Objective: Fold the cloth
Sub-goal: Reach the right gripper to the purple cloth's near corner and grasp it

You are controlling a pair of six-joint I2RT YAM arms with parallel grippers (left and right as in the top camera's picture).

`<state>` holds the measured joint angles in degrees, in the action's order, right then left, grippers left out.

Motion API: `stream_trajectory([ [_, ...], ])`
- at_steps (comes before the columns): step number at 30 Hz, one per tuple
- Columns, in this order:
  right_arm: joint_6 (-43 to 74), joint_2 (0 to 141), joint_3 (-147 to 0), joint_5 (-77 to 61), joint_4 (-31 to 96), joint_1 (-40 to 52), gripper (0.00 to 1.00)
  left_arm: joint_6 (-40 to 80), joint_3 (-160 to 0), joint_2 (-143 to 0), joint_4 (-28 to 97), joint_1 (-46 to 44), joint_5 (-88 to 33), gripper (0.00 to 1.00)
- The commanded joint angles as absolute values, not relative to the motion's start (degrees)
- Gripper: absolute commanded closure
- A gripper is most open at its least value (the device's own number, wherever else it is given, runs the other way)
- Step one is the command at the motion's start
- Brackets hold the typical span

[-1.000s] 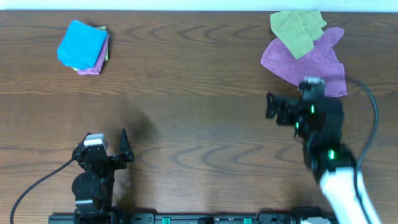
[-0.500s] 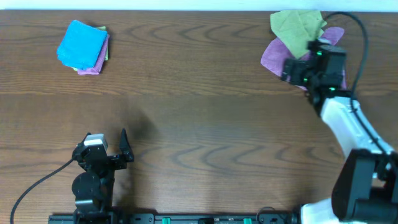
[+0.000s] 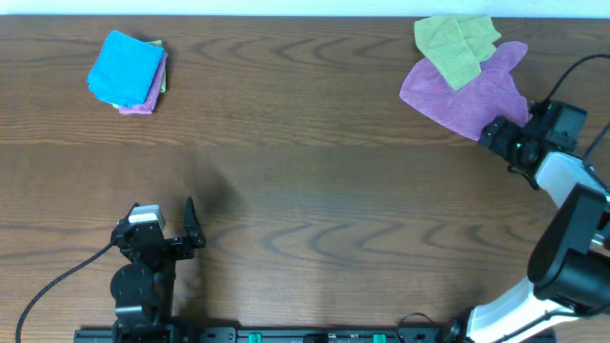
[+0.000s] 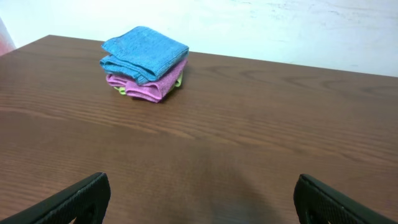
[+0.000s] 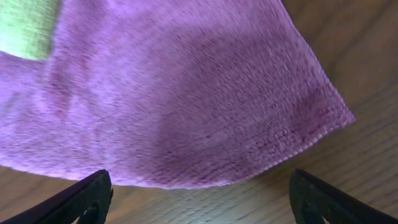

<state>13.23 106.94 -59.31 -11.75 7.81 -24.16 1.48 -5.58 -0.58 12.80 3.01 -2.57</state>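
far left of the table (image 3: 305,171) there's a folded stack (image 3: 129,71), blue on top of pink with a bit of green peeking out. looks like finished work. the left gripper (image 4: 202,199) sits at the near edge with its fingers spread wide and nothing between them, well apart from anything unfolded. its wrist cam only shows that stack way out ahead, so it's probably not the arm for this one.

over on the far right is the loose stuff: a green cloth (image 3: 456,46) lying partly over the far end of a purple cloth (image 3: 467,95), both rumpled and unfolded. the purple one is probably next up. it runs roughly on a diagonal, from a left corner down to a near-right corner, with a tip at the far right.

the right gripper (image 3: 498,138) is what matters here. it's just beside the purple cloth's near right corner, with the cloth lying ahead and to the left of its fingers. jaws are apart, holding nothing.

overhead gives the layout but can't say whether the fingers touch fabric. the right wrist cam fills that in: the cloth's edge and corner sit just ahead of the gap, with bare wood between, so no contact yet. there's a sliver of green in the top left too. what it can't show is the cloth's whole outline.
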Motion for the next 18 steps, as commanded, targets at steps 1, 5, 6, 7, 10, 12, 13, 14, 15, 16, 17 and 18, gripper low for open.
stream_trajectory([
  [1,14.33,107.98,-60.01,-13.56,7.07,-26.24,0.09,1.06,-4.01,-0.30,13.37,3.36,-1.93,0.05],
  [5,14.33,108.88,-60.01,-15.99,6.17,-29.28,0.09,1.06,-4.01,-0.30,13.37,3.36,-1.93,0.04],
  [6,14.33,108.92,-60.01,-15.99,5.85,-29.80,0.09,1.06,-4.01,-0.30,13.37,3.36,-1.93,0.05],
  [7,14.35,108.92,-60.01,-16.12,5.08,-30.17,0.10,1.06,-4.01,-0.30,13.37,3.36,-1.93,0.05],
  [10,14.31,109.27,-60.01,-16.10,2.96,-30.39,0.13,1.06,-4.01,-0.30,13.39,3.36,-1.93,0.04],
  [12,14.35,110.04,-60.01,-16.10,1.67,-30.37,0.14,1.06,-4.01,-0.30,13.37,3.36,-1.93,0.05],
  [13,14.68,110.67,-60.01,-16.16,0.84,-30.37,0.14,1.06,-4.01,-0.30,13.37,3.36,-1.93,0.05],
  [14,15.53,111.35,-60.01,-16.19,0.30,-30.37,0.15,1.06,-4.01,-0.30,13.37,3.36,-1.93,0.05],
  [15,16.03,111.98,-60.01,-16.80,-0.12,-30.39,0.15,1.06,-4.01,-0.30,13.37,3.36,-1.93,0.05],
  [16,16.36,112.68,-60.01,-16.95,-0.62,-30.35,0.15,1.06,-4.01,-0.30,13.37,3.36,-1.93,0.05],
  [17,16.99,113.16,-60.01,-16.97,-0.84,-30.35,0.15,1.06,-4.01,-0.30,13.37,3.36,-1.91,0.05],
  [18,17.23,113.58,-60.01,-17.06,-1.17,-30.35,0.16,1.06,-4.01,-0.30,13.37,3.36,-1.93,0.05],
])
